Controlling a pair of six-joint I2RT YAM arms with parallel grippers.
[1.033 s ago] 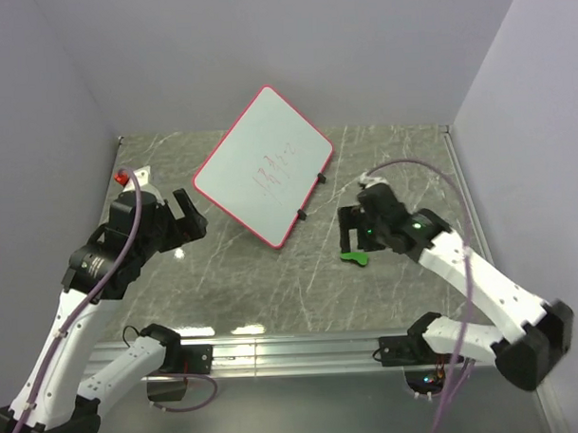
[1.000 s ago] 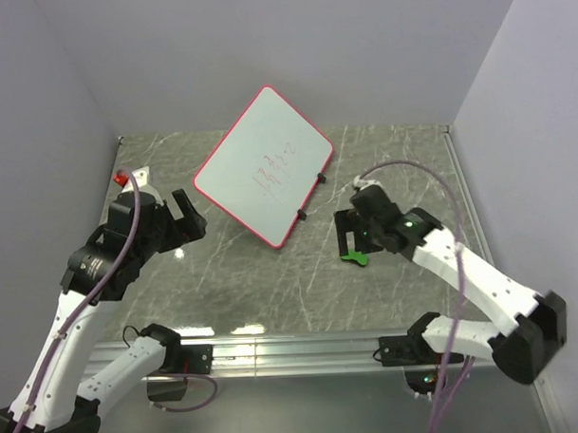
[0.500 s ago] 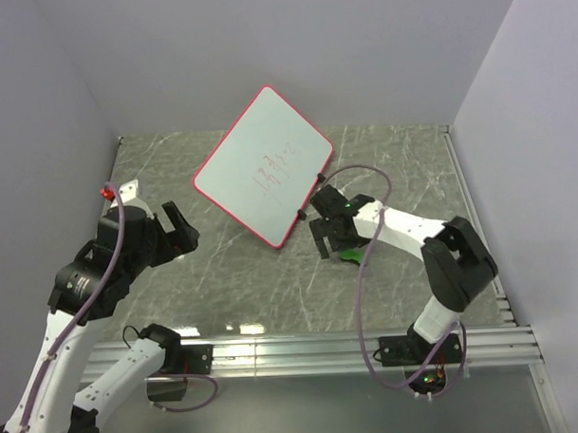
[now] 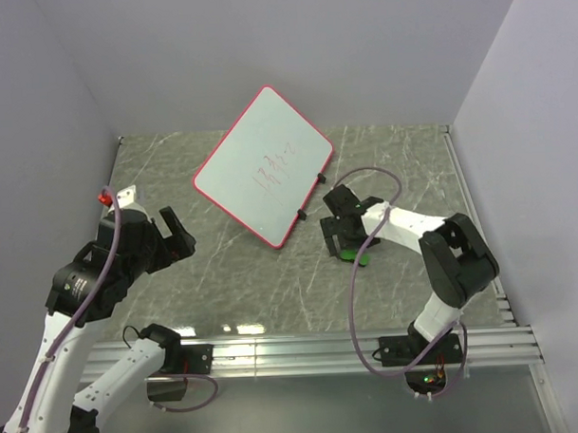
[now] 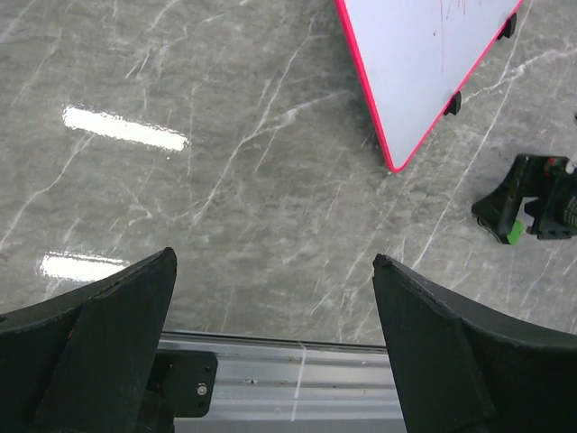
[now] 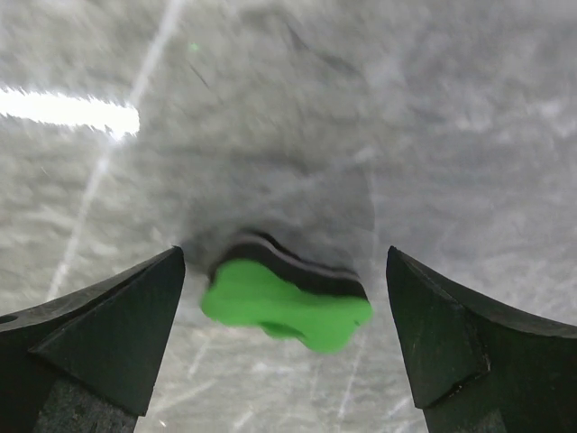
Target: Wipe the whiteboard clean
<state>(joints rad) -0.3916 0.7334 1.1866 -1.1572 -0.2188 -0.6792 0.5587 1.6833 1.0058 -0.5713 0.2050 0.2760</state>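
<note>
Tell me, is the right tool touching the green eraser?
Apart. The right wrist view shows the right tool open around the green eraser, with bare table showing on both sides of it.

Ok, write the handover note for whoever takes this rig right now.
Left end effector: open, empty, over the table, near-left of the whiteboard.
Right end effector: open, right over the green eraser, not gripping it.
Eraser lies on the table, right of the whiteboard's near corner.
Done: nothing wiped; red scribbles are on the whiteboard.
Left: grip the eraser, wipe the scribbles off.
</note>
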